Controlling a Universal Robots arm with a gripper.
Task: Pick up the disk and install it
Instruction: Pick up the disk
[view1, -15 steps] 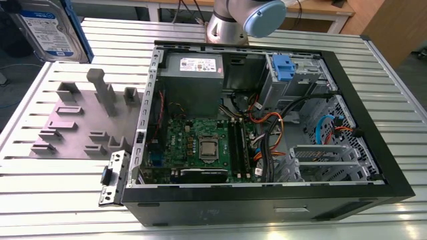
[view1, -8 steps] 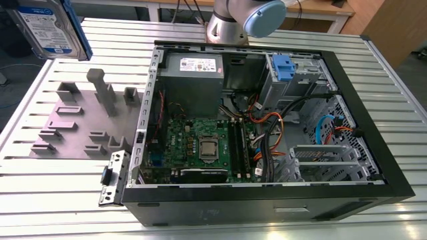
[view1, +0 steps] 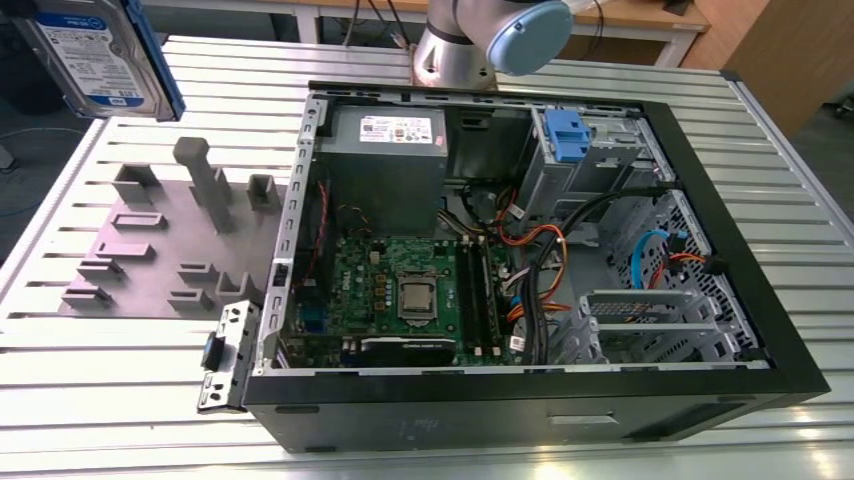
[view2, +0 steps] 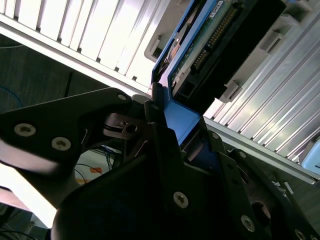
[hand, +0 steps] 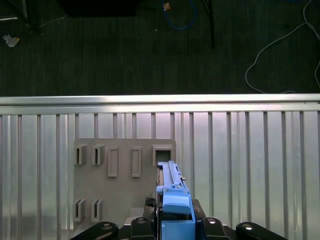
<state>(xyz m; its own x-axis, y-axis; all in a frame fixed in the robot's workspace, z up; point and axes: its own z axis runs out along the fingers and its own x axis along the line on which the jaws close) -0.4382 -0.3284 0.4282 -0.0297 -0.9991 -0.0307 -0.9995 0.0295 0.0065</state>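
Clamping the disk (view1: 96, 55) by its blue bracket, the claw (hand: 175, 222) holds it upright, raised above the grey fixture plate (hand: 120, 200) on the slatted surface (view1: 120, 370), at the exterior view's left of the open computer case (view1: 534, 410). Its white-and-blue label's print is unreadable.

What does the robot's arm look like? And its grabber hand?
The arm is a shiny silver tube with a round light-blue cap on its joint. In the second wrist view the gripper is matte black, built from flat, angular pieces dotted with small silver screws.
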